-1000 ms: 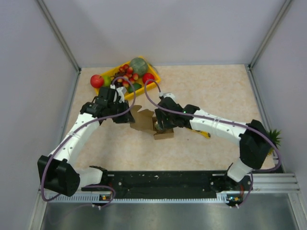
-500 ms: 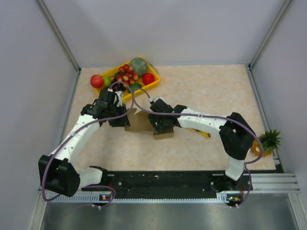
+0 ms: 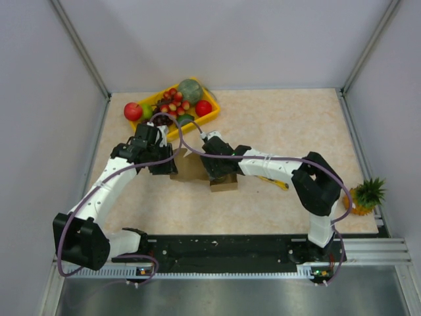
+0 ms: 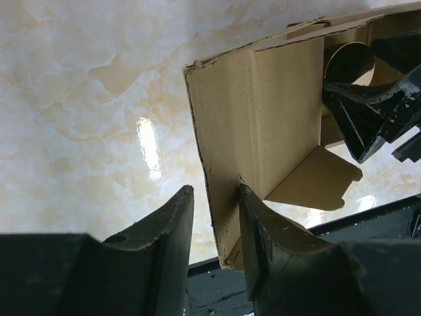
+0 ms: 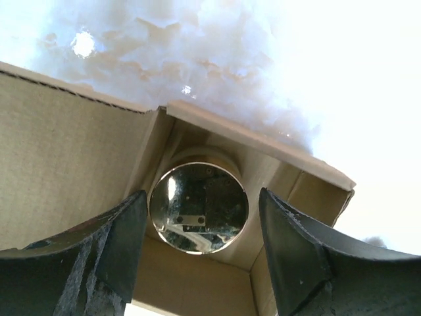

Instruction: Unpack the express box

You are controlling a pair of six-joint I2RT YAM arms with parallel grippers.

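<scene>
The express box (image 3: 225,184), small brown cardboard, lies open mid-table, its lid flap (image 3: 189,168) raised toward the left. My left gripper (image 3: 164,162) is part open around the edge of that flap; in the left wrist view the fingers (image 4: 212,189) straddle the cardboard (image 4: 263,112). My right gripper (image 3: 214,166) is over the open box, jaws open. In the right wrist view its fingers (image 5: 200,194) stand either side of a shiny round metal item (image 5: 198,207) lying in a corner inside the box (image 5: 66,164), without touching it.
A yellow tray (image 3: 212,117) of fruit stands at the back left, a red apple (image 3: 133,110) beside it. A yellow item (image 3: 275,182) lies under the right forearm. A pineapple (image 3: 363,197) lies at the right edge. Walls enclose three sides.
The right gripper has moved left and lowered into the open box, its elbow folding up. The left gripper has pulled the flap slightly left and has its fingers loosely around it.
</scene>
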